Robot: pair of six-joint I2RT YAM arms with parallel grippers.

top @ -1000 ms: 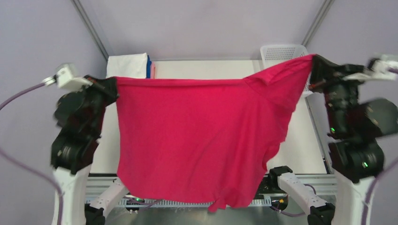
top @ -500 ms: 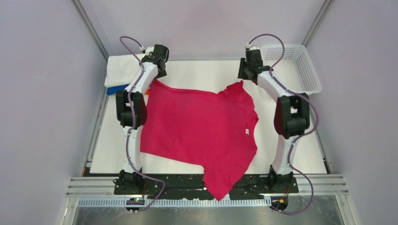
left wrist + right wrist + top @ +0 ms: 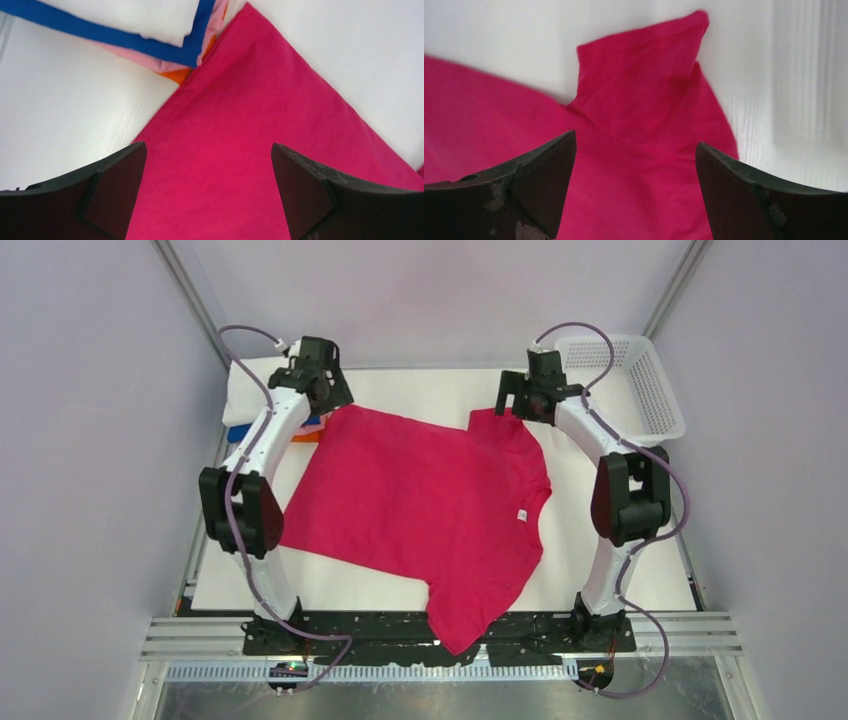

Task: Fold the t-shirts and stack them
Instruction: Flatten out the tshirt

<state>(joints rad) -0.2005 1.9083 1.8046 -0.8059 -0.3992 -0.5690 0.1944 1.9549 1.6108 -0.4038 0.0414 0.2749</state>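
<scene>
Upper left, top view: the black-and-white left arm (image 3: 262, 435) hides part of the folded cloth t-shirt stack (image 3: 236, 408). The small white neck label (image 3: 521, 515) on the magenta-red cloth t-shirt (image 3: 420, 500) is illegible.

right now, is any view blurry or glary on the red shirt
Top external: sharp, evenly lit, no glare on the magenta-red cloth t-shirt. Left wrist: crisp, the folded t-shirt stack showing clear coloured edges. Right wrist: soft, the shirt's sleeve outline smeared, though the dark fingers look sharper.
</scene>
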